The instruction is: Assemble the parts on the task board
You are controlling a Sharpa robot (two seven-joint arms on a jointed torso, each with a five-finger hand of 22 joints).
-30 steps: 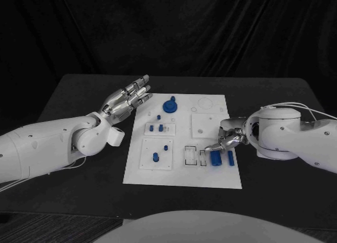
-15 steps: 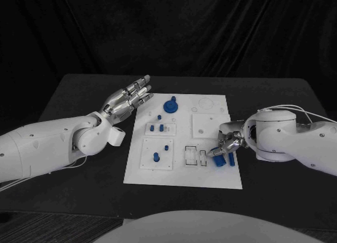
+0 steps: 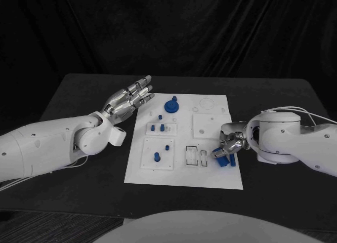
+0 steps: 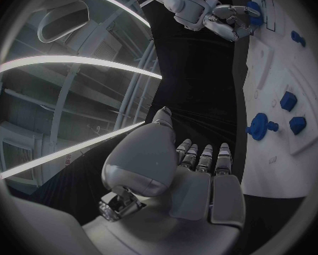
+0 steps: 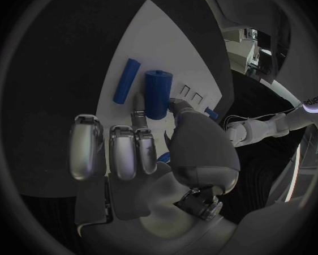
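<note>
A short blue cylinder (image 5: 157, 93) was pinched between the thumb and a finger of the right hand (image 3: 228, 145), just above the near right part of the board (image 3: 212, 174); the hand's other fingers (image 5: 86, 146) were loosely curled beside it. A slimmer blue peg (image 5: 127, 80) lay flat on the board just beside the held cylinder, apart from the hand. The left hand (image 3: 129, 99) was released, holding nothing, its fingers straight and spread with the palm turned toward the board, raised off the board's far left corner. The board was a white plate lying flat in the middle of the black table (image 3: 81, 91), with dark cloth hanging behind. On it, a round blue part (image 3: 171, 106) with a knob sat near the far edge, small blue pieces (image 3: 160, 127) stood in a raised square below it, and two more (image 3: 158, 156) sat in the near left square. Empty rectangular slots (image 3: 192, 154) lay just left of the right hand.
</note>
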